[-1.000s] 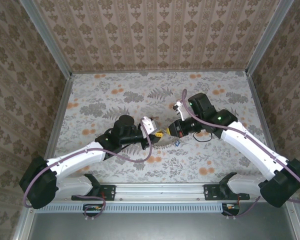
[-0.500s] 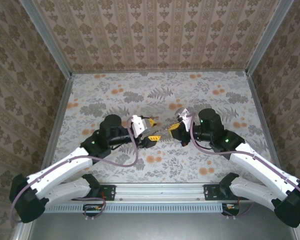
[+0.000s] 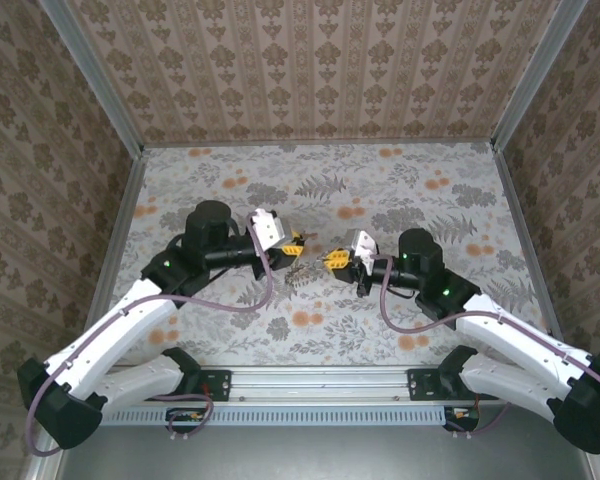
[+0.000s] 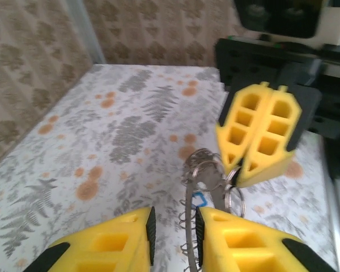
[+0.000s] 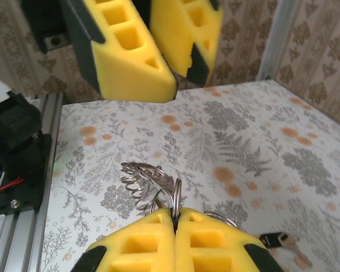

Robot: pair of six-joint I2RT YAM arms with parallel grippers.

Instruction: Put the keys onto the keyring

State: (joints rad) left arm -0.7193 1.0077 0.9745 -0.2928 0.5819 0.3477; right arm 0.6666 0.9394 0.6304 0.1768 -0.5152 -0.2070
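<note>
The keyring (image 3: 300, 273) is a thin grey hoop with a coiled, beaded rim and small split rings, held well above the floral table between the arms. My right gripper (image 5: 174, 212) is shut on one of its rings, and the coiled end (image 5: 140, 177) sticks out beyond the fingertips. My left gripper (image 4: 174, 218) is open, with the hoop's band (image 4: 191, 226) running through the gap close to its right pad. A blue bit (image 4: 199, 198) shows inside the hoop. A black-headed key (image 5: 271, 240) lies on the table beside my right gripper. From above, the left gripper (image 3: 296, 240) and right gripper (image 3: 332, 260) face each other.
The floral table (image 3: 400, 190) is walled on three sides by patterned panels. A metal rail (image 3: 320, 380) with both arm bases runs along the near edge. The right arm's cable (image 3: 410, 300) loops low over the table beside its wrist.
The left gripper has drawn back up and to the left. The right gripper has turned nearly in place, still holding the keyring.
</note>
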